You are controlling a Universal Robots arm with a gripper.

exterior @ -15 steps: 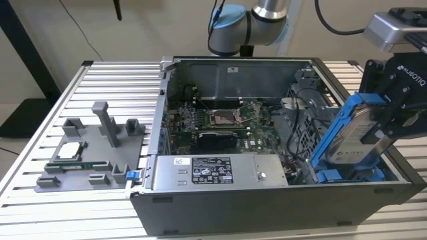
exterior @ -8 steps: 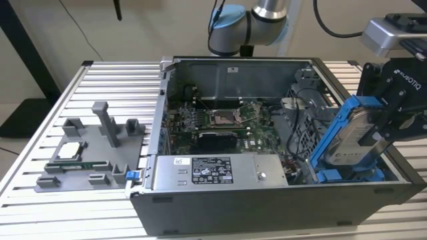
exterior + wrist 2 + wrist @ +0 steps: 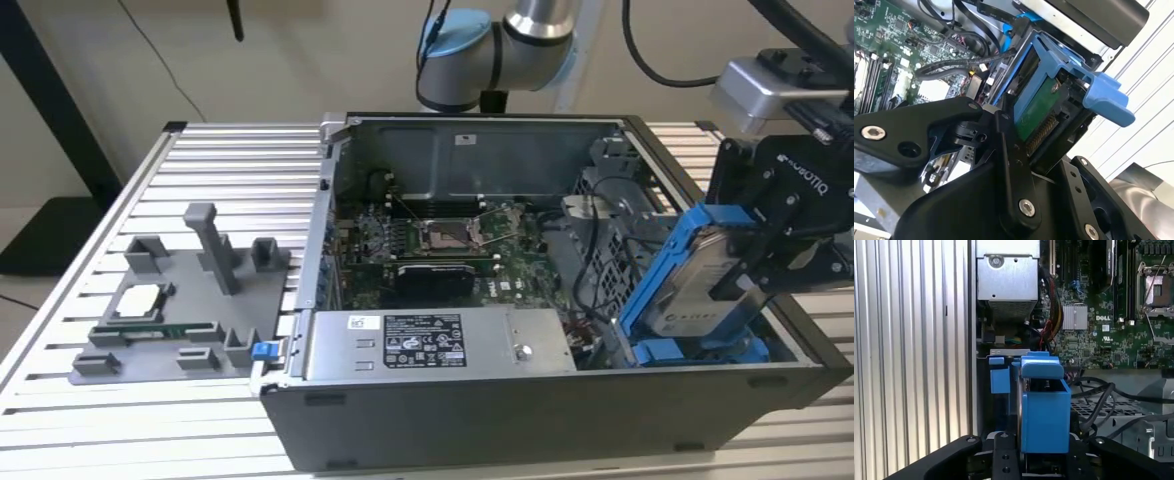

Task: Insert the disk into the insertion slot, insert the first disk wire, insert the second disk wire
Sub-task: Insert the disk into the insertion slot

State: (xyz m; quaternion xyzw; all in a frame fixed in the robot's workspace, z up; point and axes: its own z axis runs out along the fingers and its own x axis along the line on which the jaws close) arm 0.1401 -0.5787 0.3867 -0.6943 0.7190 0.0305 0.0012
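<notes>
My gripper [image 3: 745, 262] is shut on the disk [image 3: 697, 280], a silver drive in a bright blue frame. I hold it tilted on edge over the case's end on the exterior view's right. Its lower end sits at the insertion slot [image 3: 663, 350], a bay with blue tabs. In the second wrist view the disk's green board [image 3: 1036, 112] and blue frame tab [image 3: 1106, 95] sit between my black fingers [image 3: 1010, 150]. The first wrist view has the blue frame [image 3: 1045, 412] next to a blue slot tab [image 3: 999, 376]. Black cables [image 3: 1095, 401] lie loose beside the bay.
The open computer case [image 3: 534, 420] stands on a ribbed metal table [image 3: 134, 420]. A grey labelled power-supply box [image 3: 441, 343] lies along its front wall, with the motherboard [image 3: 441, 240] behind. A grey parts fixture [image 3: 180, 300] sits at the exterior view's left.
</notes>
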